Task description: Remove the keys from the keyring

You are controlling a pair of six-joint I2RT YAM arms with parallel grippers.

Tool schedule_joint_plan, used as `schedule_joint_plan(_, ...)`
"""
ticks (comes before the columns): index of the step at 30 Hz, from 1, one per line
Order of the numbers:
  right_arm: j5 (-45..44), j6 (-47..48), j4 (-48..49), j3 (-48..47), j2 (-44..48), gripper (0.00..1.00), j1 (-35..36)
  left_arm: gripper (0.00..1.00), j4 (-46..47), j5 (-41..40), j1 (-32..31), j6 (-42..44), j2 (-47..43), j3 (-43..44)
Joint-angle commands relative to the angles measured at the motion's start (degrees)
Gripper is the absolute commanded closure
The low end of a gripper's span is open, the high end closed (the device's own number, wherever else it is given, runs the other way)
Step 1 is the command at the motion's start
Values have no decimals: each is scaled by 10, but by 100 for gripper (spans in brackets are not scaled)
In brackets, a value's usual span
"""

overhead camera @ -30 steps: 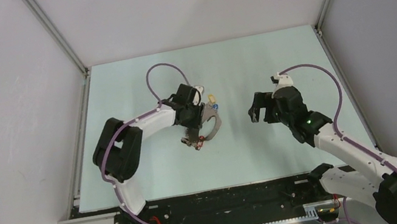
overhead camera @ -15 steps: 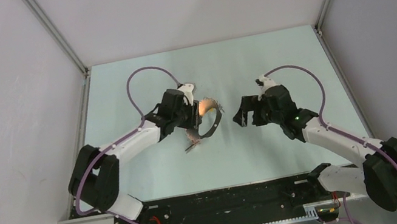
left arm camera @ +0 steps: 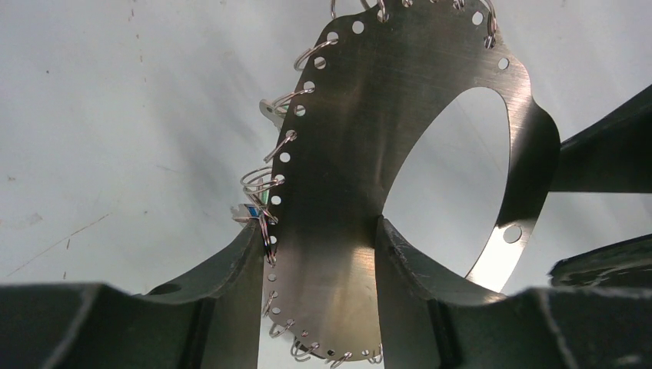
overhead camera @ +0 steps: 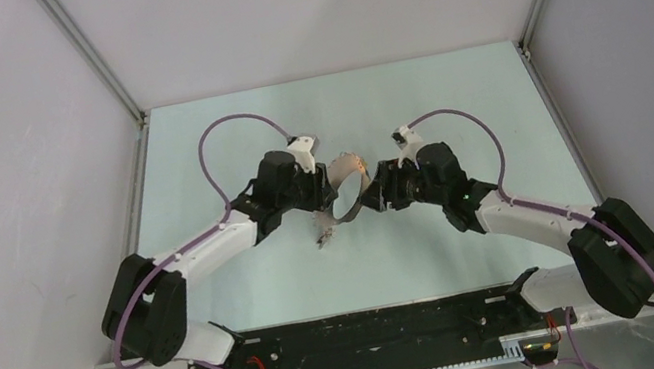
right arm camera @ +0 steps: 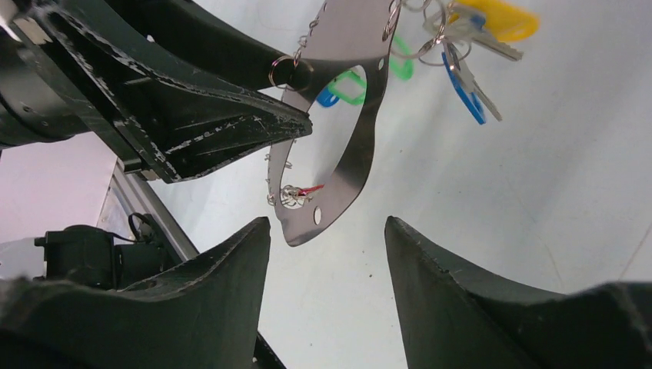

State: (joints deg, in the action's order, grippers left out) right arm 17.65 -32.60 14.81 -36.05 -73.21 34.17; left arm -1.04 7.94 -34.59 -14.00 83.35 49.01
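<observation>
Keyring [left arm camera: 361, 115] is held on edge above the tabletop [overhead camera: 451, 102], between the two arms near the middle of the work area. It is a flat grey metal hoop with a large oval opening and a row of small holes round its outer rim. Thin wire split rings [left arm camera: 265, 184] hang through several of those holes. The left end effector [left arm camera: 319, 231] clamps the hoop's broad part, one finger on the outer rim and the other on the edge of the oval opening.

The keys [right arm camera: 469, 77] dangle in a cluster from the rim, at the top of the right wrist view. A yellow head, a blue one and green ones show there, and a small red piece sits lower along the rim.

The right end effector [right arm camera: 327, 227] faces the hoop's free end with its fingers standing apart and nothing gripped between them. The hoop's tip lies just beyond the fingertips; whether it touches them I cannot tell.
</observation>
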Motion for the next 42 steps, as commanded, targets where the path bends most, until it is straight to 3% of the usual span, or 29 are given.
schedule_joint_plan(1, -4, -19, 54, -26, -18, 40, 14, 100, 63, 23, -1, -20, -35, -4)
schedule_joint_plan(8, -22, -26, 78, -31, -38, 57, 34, 99, 71, 39, -1, -25, -40, -7)
schedule_joint_plan(10, -18, -32, 85, -31, -41, 68, 34, 99, 74, 41, -1, -25, -44, -9)
schedule_joint_plan(13, -19, -37, 84, -32, -41, 94, 34, 97, 85, 41, -1, -27, -54, -19)
schedule_joint_plan(15, -38, -36, 70, -32, -35, 100, 34, 94, 95, 47, -1, -32, -64, -26)
schedule_joint_plan(17, -60, -32, 52, -32, -20, 100, 32, 84, 108, 55, -1, -36, -75, -34)
schedule_joint_plan(18, -66, -26, 47, -32, -12, 100, 31, 72, 113, 55, -1, -37, -80, -38)
schedule_joint_plan(22, -79, -21, 21, -31, 22, 100, 13, 42, 148, 31, 0, -40, -135, -85)
schedule_joint_plan(27, -80, -16, -20, -32, 82, 100, -28, 14, 204, -29, 0, -39, -230, -148)
schedule_joint_plan(33, -60, -15, -52, -32, 161, 100, -90, 9, 258, -46, 0, -36, -284, -202)
schedule_joint_plan(42, -29, -68, -57, -34, 278, 100, -156, 16, 304, 30, -2, -30, -250, -206)
